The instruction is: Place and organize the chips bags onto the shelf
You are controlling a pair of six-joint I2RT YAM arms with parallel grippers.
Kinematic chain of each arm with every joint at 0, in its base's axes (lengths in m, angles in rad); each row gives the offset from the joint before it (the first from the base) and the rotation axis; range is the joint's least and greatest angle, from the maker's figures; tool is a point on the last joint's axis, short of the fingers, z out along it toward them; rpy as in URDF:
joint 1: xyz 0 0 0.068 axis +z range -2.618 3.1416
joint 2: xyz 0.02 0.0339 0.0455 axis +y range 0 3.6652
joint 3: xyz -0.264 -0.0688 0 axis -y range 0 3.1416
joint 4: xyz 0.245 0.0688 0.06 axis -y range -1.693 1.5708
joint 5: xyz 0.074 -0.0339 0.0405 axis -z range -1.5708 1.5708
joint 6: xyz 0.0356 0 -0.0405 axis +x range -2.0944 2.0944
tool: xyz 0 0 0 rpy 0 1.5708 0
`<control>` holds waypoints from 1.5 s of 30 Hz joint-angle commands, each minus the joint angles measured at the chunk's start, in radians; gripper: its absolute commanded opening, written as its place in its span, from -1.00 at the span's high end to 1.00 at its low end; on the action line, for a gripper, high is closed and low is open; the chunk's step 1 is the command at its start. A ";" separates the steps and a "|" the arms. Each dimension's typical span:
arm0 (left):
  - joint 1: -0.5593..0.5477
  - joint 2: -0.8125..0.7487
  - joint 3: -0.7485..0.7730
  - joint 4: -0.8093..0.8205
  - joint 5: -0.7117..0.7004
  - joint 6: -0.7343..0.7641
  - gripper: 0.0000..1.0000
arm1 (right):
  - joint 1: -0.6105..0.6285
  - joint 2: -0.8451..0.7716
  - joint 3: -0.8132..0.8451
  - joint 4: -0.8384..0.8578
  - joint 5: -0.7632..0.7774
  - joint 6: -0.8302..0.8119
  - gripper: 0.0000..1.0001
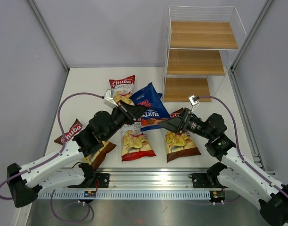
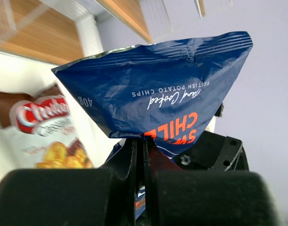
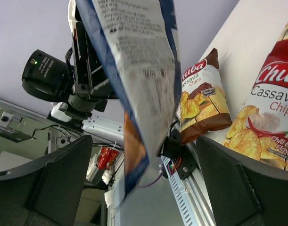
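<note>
My left gripper [image 1: 138,112] is shut on the left side of a dark-blue Burts bag [image 1: 150,100] and holds it up above the table; in the left wrist view the jaws [image 2: 144,141] pinch that bag [image 2: 158,89]. My right gripper [image 1: 168,125] is open right beside the bag; in the right wrist view its fingers [image 3: 63,179] stand wide apart with the bag [image 3: 139,70] hanging between them, untouched. Red-and-white Chuba bags lie at the back [image 1: 122,88] and front centre [image 1: 136,143]. Brown Chuba bags lie at the right [image 1: 181,142] and under the left arm [image 1: 75,133]. The shelf [image 1: 200,56] stands at the far right, its tiers bare.
The white table [image 1: 87,89] is walled by grey panels on both sides. A metal rail [image 1: 148,181] with the arm bases runs along the near edge. A purple cable [image 1: 63,106] loops over the left side.
</note>
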 commanded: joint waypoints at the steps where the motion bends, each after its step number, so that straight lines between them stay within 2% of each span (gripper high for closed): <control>1: -0.099 0.035 -0.004 0.223 -0.165 -0.061 1.00 | 0.042 -0.013 -0.009 0.105 0.069 -0.090 -0.99; 3: -0.154 0.064 -0.005 0.240 -0.210 -0.096 1.00 | 0.052 -0.039 -0.013 0.098 0.097 -0.116 -0.98; 5: -0.200 0.077 -0.024 0.257 -0.250 -0.128 1.00 | 0.056 -0.060 -0.017 0.090 0.115 -0.127 -0.83; 6: -0.214 0.083 -0.028 0.257 -0.289 -0.140 1.00 | 0.059 -0.066 -0.020 0.090 0.123 -0.131 -0.70; 7: -0.234 0.086 -0.031 0.257 -0.302 -0.160 1.00 | 0.062 -0.077 -0.023 0.087 0.131 -0.134 -0.48; 10: -0.255 0.093 -0.028 0.229 -0.348 -0.182 1.00 | 0.062 -0.095 -0.030 0.084 0.143 -0.145 -0.15; 11: -0.263 0.095 -0.021 0.222 -0.352 -0.182 1.00 | 0.062 -0.105 -0.033 0.084 0.146 -0.154 0.03; 14: -0.268 0.097 -0.002 0.192 -0.349 -0.150 0.88 | 0.062 -0.118 -0.038 0.079 0.146 -0.165 0.31; 16: -0.274 0.090 0.016 0.183 -0.348 -0.106 0.49 | 0.062 -0.122 -0.033 0.076 0.135 -0.173 0.43; 18: -0.277 0.083 0.018 0.201 -0.322 -0.066 0.01 | 0.062 -0.125 -0.026 0.062 0.128 -0.185 0.58; 19: -0.277 0.077 0.012 0.211 -0.310 -0.027 -0.31 | 0.062 -0.126 -0.015 0.056 0.121 -0.190 0.61; 21: -0.277 0.049 -0.007 0.264 -0.267 0.011 -0.57 | 0.062 -0.135 -0.004 0.036 0.097 -0.209 0.77; 22: -0.277 0.040 -0.030 0.277 -0.254 0.046 -0.79 | 0.062 -0.140 0.009 0.027 0.086 -0.217 0.78; 25: -0.277 -0.012 -0.066 0.315 -0.189 0.149 -0.98 | 0.062 -0.160 0.049 -0.033 0.010 -0.248 0.82; 30: -0.277 -0.098 -0.131 0.395 -0.008 0.353 -0.98 | 0.061 -0.154 0.140 -0.160 -0.159 -0.249 0.82; 34: -0.278 -0.166 -0.171 0.448 0.130 0.474 -0.98 | 0.062 -0.090 0.212 -0.177 -0.344 -0.155 0.84; 40: -0.278 -0.196 -0.189 0.511 0.261 0.521 -0.98 | 0.062 -0.046 0.264 -0.192 -0.492 -0.104 0.84; 42: -0.278 -0.209 -0.195 0.548 0.293 0.524 -0.98 | 0.062 -0.045 0.276 -0.244 -0.485 -0.125 0.82; 44: -0.277 -0.206 -0.192 0.560 0.309 0.518 -0.73 | 0.062 -0.039 0.301 -0.338 -0.462 -0.175 0.81; 45: -0.277 -0.203 -0.188 0.562 0.324 0.517 -0.53 | 0.062 -0.037 0.312 -0.353 -0.461 -0.188 0.79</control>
